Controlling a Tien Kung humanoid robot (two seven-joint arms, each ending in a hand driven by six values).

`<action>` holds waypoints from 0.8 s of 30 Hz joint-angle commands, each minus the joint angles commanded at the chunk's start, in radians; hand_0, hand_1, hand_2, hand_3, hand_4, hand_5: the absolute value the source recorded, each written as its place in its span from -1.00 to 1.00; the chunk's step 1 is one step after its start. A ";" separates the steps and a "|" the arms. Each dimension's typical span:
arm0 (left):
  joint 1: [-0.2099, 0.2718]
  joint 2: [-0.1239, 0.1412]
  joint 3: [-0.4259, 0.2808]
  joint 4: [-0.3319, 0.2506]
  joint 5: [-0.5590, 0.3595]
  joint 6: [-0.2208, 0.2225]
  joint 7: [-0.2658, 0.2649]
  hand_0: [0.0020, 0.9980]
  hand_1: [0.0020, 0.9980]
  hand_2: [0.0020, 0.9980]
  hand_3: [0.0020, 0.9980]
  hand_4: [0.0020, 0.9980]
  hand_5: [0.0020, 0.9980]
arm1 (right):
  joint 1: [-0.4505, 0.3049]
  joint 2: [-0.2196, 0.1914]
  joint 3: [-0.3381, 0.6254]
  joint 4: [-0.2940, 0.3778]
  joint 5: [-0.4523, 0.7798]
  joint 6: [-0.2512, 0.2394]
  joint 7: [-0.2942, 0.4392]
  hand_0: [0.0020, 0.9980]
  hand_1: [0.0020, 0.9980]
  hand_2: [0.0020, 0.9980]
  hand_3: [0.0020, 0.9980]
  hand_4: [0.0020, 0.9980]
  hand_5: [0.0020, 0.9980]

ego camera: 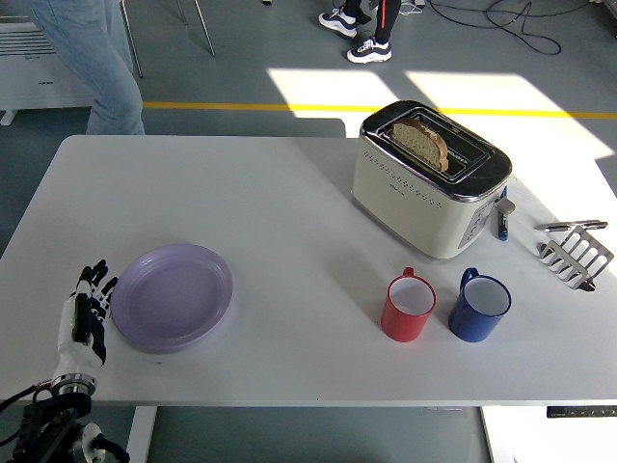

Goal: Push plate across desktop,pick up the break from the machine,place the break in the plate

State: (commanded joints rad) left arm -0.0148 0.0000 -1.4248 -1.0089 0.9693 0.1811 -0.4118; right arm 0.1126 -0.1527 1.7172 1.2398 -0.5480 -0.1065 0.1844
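Beside robot hand (86, 311), round glossy plate (172, 296)

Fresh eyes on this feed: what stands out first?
The cream toaster at far right, a bread slice standing in its slot. Then the lilac plate near the left edge, with the left hand open right beside it. A red mug and blue mug sit before the toaster.

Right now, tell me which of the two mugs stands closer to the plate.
The red mug. It stands left of the blue mug, on the side toward the purple plate; the blue one is nearer the table's right edge.
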 joint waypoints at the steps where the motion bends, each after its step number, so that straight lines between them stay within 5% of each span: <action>1: 0.001 0.000 0.004 -0.001 -0.002 -0.001 -0.001 0.72 0.80 0.91 0.74 0.20 1.00 | -0.001 0.000 0.000 0.000 0.000 0.000 0.000 0.53 0.42 0.42 0.33 0.00 0.03; 24: -0.067 0.000 0.088 0.010 -0.045 -0.031 0.006 0.70 0.78 0.90 0.73 0.20 1.00 | 0.007 0.000 0.008 0.002 0.001 -0.001 0.000 0.53 0.42 0.42 0.33 0.00 0.03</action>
State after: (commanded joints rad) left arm -0.0819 0.0000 -1.3372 -0.9990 0.9243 0.1501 -0.4055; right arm 0.1200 -0.1532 1.7254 1.2422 -0.5467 -0.1078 0.1848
